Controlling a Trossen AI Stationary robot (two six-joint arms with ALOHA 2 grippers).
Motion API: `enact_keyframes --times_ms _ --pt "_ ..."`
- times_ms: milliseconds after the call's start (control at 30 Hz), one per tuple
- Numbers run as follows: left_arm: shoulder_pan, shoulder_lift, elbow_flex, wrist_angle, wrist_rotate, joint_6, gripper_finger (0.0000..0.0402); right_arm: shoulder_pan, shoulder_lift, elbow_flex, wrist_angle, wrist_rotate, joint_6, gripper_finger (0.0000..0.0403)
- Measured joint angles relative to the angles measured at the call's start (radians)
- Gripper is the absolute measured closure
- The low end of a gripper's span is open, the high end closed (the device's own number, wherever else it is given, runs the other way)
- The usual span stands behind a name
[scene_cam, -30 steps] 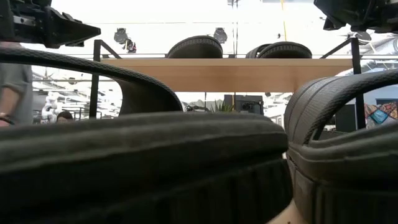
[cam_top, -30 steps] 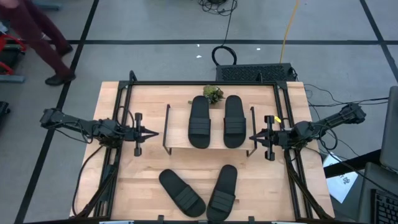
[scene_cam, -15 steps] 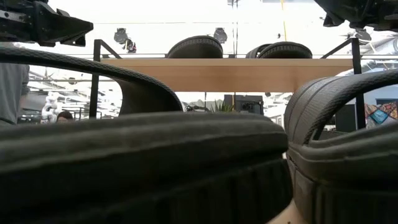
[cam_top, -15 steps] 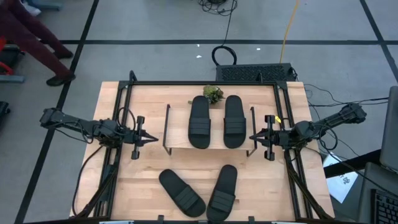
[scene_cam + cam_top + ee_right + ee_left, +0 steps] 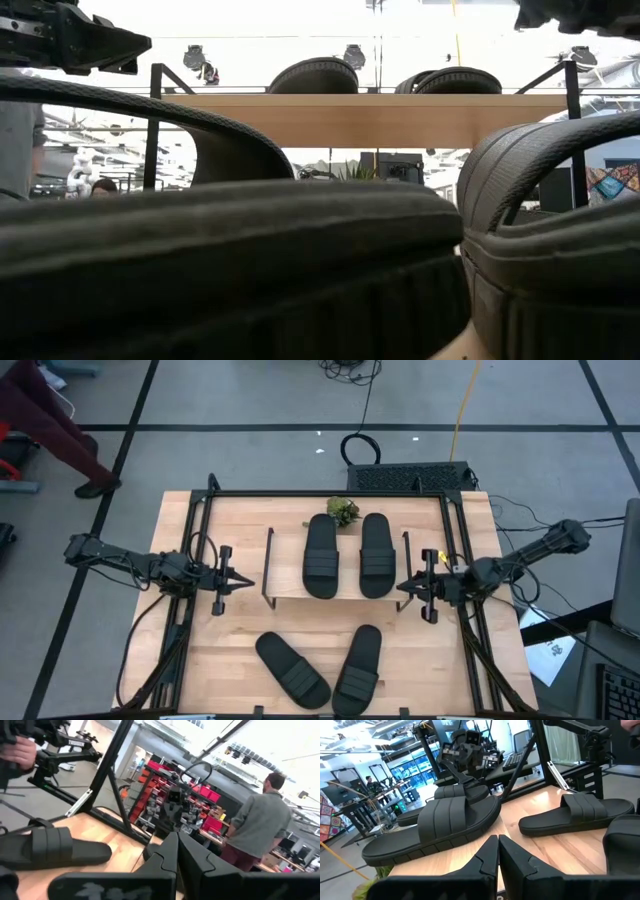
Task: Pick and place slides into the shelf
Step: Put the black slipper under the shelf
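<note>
Two black slides [image 5: 320, 555] [image 5: 376, 555] lie side by side, soles down, on the shelf's light wood top board [image 5: 348, 588]. In the low view the same pair [image 5: 315, 75] shows on that board [image 5: 370, 118]. Two more slides [image 5: 292, 670] [image 5: 358, 668] lie on the table near its front edge, angled toward each other. My left gripper [image 5: 247, 581] hovers shut, left of the shelf's wire side [image 5: 268, 565]. My right gripper [image 5: 400, 584] hovers shut beside the shelf's right wire side [image 5: 407, 565]. Both point level at the shelf, and each wrist view shows its fingertips together [image 5: 498, 840] [image 5: 177, 837].
A small green plant sprig [image 5: 343, 511] sits at the shelf's far edge. A black frame [image 5: 330, 493] runs along the table's edges. A person stands on the floor at the far left [image 5: 45, 420], and another stands in the room beyond [image 5: 260, 830]. Bare wood lies between shelf and near slides.
My left gripper has turned a little, its tip swinging slightly toward the table's near edge. The person at the far left has shifted their legs a little. The slides and the shelf have stayed where they were.
</note>
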Motion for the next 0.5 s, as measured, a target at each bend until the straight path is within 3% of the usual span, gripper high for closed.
enact_keyframes --times_ms 133,267,500 --pt "0.0 0.0 0.0 0.0 0.0 0.0 0.038 0.084 0.071 0.083 -0.067 0.105 -0.01 0.0403" --pt "0.0 0.0 0.0 0.0 0.0 0.0 0.038 0.17 0.174 0.168 -0.129 0.297 -0.025 0.0403" --pt "0.0 0.0 0.0 0.0 -0.001 0.001 0.038 0.333 0.42 0.325 -0.021 0.5 -0.19 0.0403"
